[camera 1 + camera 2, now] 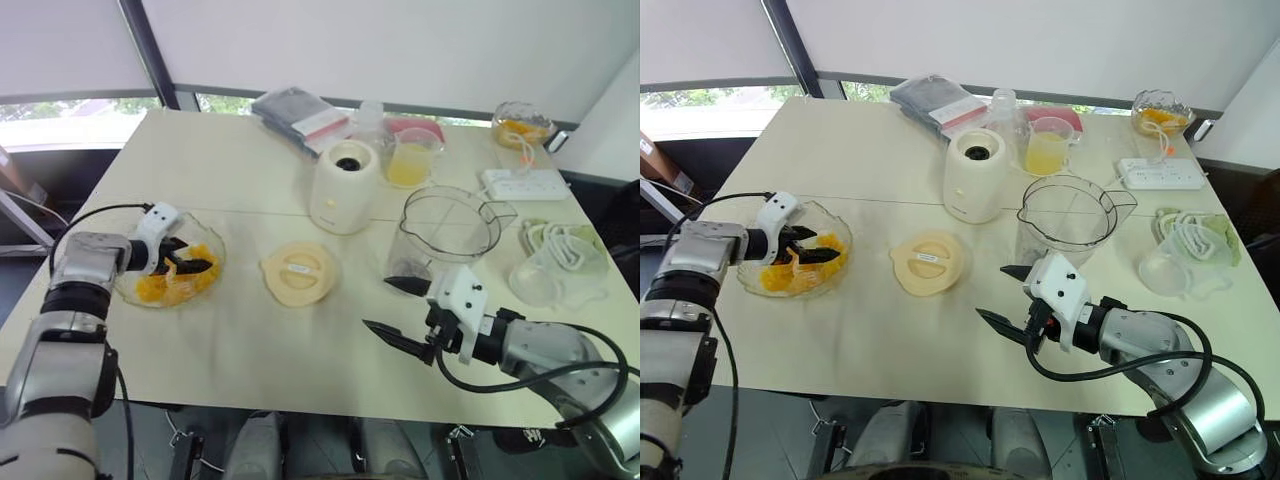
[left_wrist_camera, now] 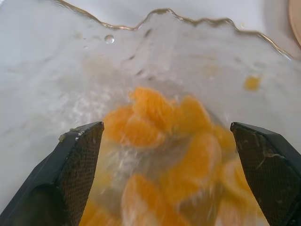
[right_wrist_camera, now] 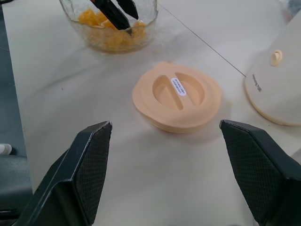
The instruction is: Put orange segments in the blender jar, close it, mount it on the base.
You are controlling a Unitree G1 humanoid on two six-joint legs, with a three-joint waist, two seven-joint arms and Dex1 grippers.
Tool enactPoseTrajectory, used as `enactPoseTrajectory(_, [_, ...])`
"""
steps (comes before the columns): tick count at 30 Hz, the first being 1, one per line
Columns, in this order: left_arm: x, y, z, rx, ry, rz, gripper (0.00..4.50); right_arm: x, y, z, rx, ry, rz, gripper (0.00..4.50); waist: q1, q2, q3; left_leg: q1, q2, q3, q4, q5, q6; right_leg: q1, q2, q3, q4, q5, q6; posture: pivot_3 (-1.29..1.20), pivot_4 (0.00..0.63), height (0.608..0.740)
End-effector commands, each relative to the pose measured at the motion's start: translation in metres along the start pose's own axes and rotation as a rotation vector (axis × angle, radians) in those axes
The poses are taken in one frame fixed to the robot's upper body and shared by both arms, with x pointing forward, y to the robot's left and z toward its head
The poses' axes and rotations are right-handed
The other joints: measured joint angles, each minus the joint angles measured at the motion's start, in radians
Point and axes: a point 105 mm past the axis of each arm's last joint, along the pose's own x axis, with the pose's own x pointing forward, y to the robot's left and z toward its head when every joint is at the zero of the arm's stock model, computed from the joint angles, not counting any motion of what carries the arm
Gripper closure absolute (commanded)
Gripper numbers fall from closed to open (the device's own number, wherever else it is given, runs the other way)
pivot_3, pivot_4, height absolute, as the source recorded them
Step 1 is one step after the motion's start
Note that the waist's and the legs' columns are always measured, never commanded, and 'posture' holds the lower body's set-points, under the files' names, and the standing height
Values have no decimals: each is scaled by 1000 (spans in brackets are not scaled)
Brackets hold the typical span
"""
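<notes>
While our left gripper dips into the glass bowl near the table's left edge, its jaws stand wide and hold nothing. The orange segments lie heaped between its two black fingers. Our right gripper hovers near the front edge, jaws also wide and empty, just in front of the jar, which stands open toward the right side.

We judge the grasp to be the weak point. The segments look wet, soft and glossy, so a hard squeeze may crush one and a light one may let it slip and drip on the way across the table. The bowl is thin clear glass with a wavy rim, and a finger pressing its wall could slide or tip it. The jar is clear too, with a pouring lip, and its rim is easy to misjudge; our right gripper is close enough to knock it.

Between bowl and jar lies the lid, a round peach plastic disc with a recessed grip. The base, cream, smooth and rounded, sits mid-table.
</notes>
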Motion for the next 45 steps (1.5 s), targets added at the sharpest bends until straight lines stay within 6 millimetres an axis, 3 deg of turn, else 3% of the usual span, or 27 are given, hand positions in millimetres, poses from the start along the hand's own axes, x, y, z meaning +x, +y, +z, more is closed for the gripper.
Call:
enactPoseTrajectory(1, [-1, 8, 7, -31, -30, 78, 0, -1, 1, 9, -33, -32, -8, 642, 0, 0, 0, 0, 0, 0, 0, 0, 0, 0, 0, 0, 0, 0, 0, 0, 150, 740])
enactPoseTrajectory(16, [6, 15, 0, -225, -26, 234, 0, 2, -1, 10, -47, -34, -8, 642, 1, 0, 0, 1, 0, -1, 0, 0, 0, 0, 0, 0, 1, 0, 0, 0, 150, 740])
enactPoseTrajectory(26, [9, 9, -13, -248, 12, 232, 0, 3, -1, 9, -53, -31, -9, 642, 1, 0, 0, 3, 0, -1, 0, 0, 0, 2, 0, 0, 2, 0, 0, 0, 150, 740])
enactPoseTrajectory(29, [9, 9, -14, -252, 18, 241, 770, 3, -1, 9, -54, -28, -8, 587, 1, 0, 0, 3, 0, -1, 0, 0, 0, 2, 0, 0, 3, 0, 0, 0, 150, 740])
enactPoseTrajectory(31, [9, 10, -14, -261, 21, 248, 1694, 3, -1, 9, -55, -27, -7, 587, 1, 0, 0, 3, 0, -1, 1, 0, 0, 2, 0, 0, 3, 0, 0, 0, 150, 740])
enactPoseTrajectory(45, [11, 8, -10, -207, -6, 250, 1694, 4, -1, 8, -58, -21, -2, 587, 1, 0, -1, 3, 0, -1, 0, 0, 0, 2, 0, 0, 3, 0, 0, 0, 150, 740])
